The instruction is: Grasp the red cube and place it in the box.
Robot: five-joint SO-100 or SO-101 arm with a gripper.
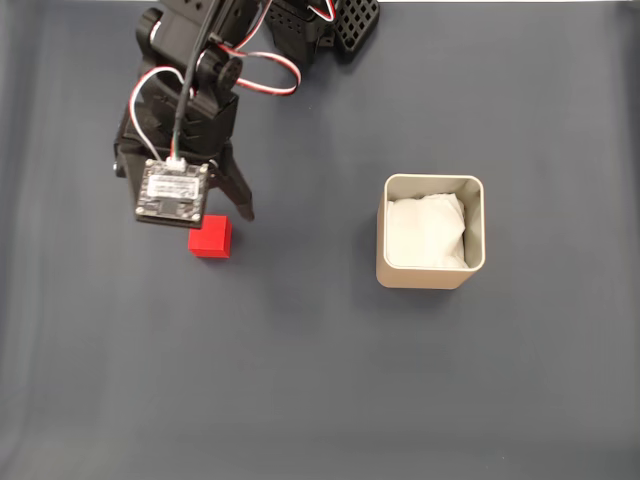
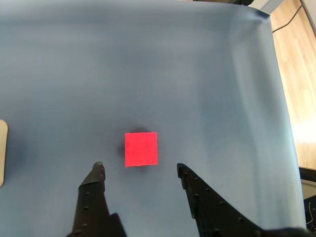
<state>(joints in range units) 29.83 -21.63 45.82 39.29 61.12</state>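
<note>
The red cube (image 1: 211,238) (image 2: 141,148) rests on the dark blue cloth at the left of the fixed view. My gripper (image 1: 205,213) (image 2: 139,167) hovers over it, open, with one black finger tip (image 2: 98,168) to the cube's left and the other (image 2: 182,171) to its right in the wrist view; nothing is between them. The cube lies just beyond the fingertips, untouched. The beige box (image 1: 430,277), lined with white paper, stands to the right in the fixed view. A sliver of its rim (image 2: 2,153) shows at the left edge of the wrist view.
The arm's black body with red and white wires (image 1: 205,90) fills the upper left of the fixed view. The cloth ends at a wooden floor (image 2: 296,74) on the right of the wrist view. Bare cloth lies between cube and box.
</note>
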